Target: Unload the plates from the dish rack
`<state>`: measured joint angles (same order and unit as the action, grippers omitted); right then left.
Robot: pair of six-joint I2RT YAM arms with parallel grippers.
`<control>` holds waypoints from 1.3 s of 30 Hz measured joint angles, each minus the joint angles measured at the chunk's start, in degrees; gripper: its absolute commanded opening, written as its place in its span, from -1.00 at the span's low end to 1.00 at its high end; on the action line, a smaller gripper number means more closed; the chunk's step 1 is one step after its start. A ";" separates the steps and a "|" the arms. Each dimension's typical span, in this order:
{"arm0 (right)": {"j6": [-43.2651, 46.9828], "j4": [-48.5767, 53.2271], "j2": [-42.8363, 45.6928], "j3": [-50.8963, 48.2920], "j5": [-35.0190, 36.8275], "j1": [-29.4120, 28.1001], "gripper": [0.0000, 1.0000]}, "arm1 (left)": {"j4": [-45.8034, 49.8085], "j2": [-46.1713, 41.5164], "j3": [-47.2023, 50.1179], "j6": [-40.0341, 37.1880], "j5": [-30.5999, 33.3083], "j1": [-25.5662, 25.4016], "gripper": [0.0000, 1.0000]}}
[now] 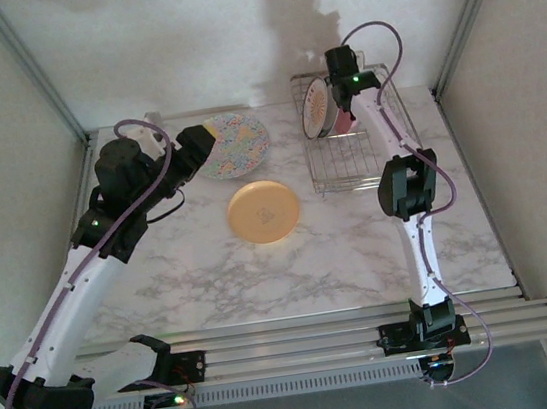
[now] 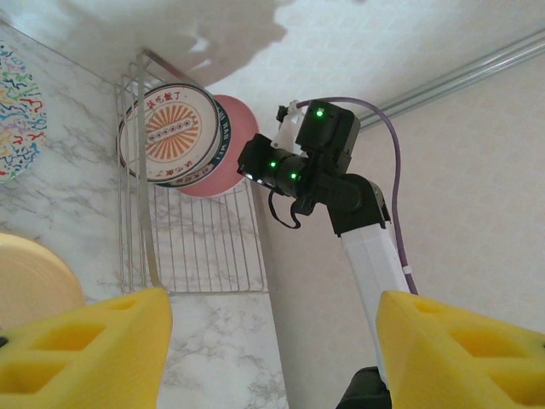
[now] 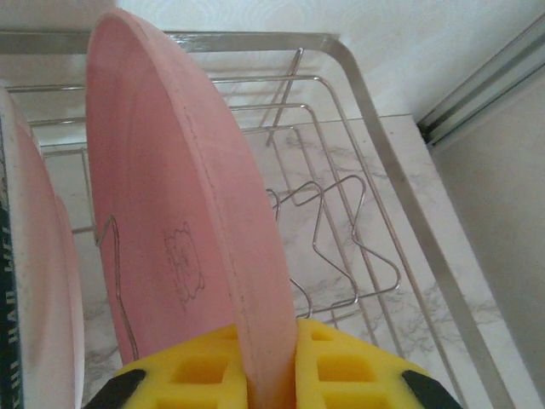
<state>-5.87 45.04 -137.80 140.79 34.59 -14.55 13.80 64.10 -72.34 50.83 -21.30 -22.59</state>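
Note:
In the right wrist view the pink plate (image 3: 170,213) stands on edge in the dish rack (image 3: 375,170), and my right gripper (image 3: 271,366) is shut on its rim, a yellow pad pressed to each side. A white plate with a dark-red rim (image 2: 169,132) stands just left of the pink plate (image 2: 230,166). From above, the right gripper (image 1: 345,94) sits over both plates at the rack's far end (image 1: 348,159). My left gripper (image 2: 272,341) is open and holds nothing; it hovers by the speckled plate (image 1: 235,144).
The speckled plate and an orange plate (image 1: 264,211) lie flat on the marble table, left of the rack. Bent wire dividers (image 3: 349,239) rise from the rack floor right of the pink plate. A metal frame post (image 1: 466,18) runs behind the rack.

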 measured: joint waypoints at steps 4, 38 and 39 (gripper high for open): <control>1.68 -0.02 0.00 0.33 4.59 -1.29 -1.00 | -0.02 0.00 0.00 0.00 -0.17 0.35 0.29; 8.26 -2.03 15.91 -5.03 14.78 -0.87 -1.00 | -10.01 4.81 0.35 1.70 -4.37 0.33 0.29; 8.33 -2.01 16.70 -5.38 14.78 -0.52 -1.00 | -10.43 5.22 0.35 1.79 -4.52 0.28 0.29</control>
<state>2.46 43.03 -121.10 135.41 49.36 -15.07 3.38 69.32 -71.99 52.62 -25.82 -22.31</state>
